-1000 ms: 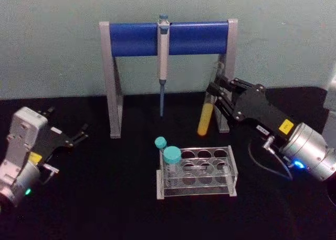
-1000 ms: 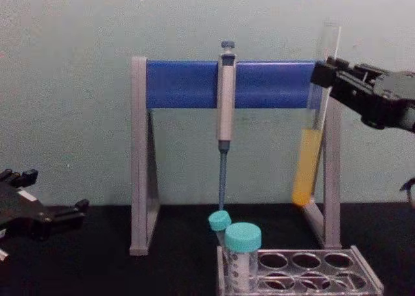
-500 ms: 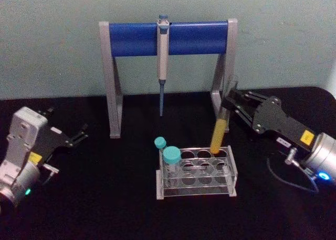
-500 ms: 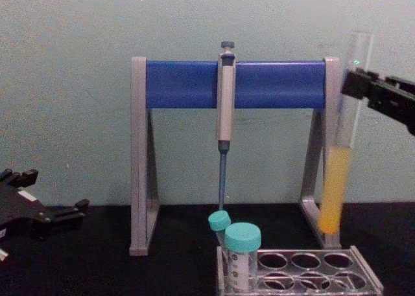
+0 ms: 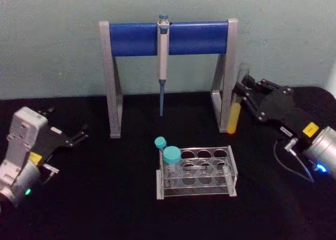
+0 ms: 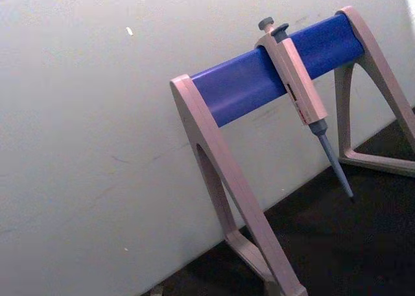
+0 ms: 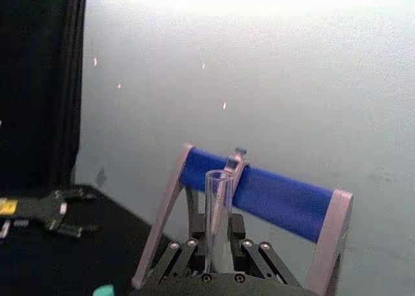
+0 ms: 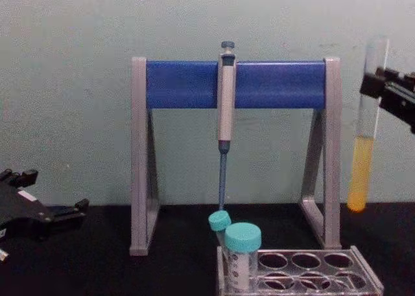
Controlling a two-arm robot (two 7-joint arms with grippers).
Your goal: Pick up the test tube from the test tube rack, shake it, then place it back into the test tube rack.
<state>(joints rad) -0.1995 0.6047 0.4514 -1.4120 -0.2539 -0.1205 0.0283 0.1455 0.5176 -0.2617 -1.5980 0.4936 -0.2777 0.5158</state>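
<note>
One test tube [image 5: 233, 114] hangs upright, clamped near its top in our right gripper [image 5: 243, 89], above, right of and behind the test tube rack [image 5: 231, 169]; our open left gripper [image 5: 79, 134] sits parked far left.

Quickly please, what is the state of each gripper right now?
Left gripper: open, holding nothing, at the left side.
Right gripper: closed on the test tube.
</note>
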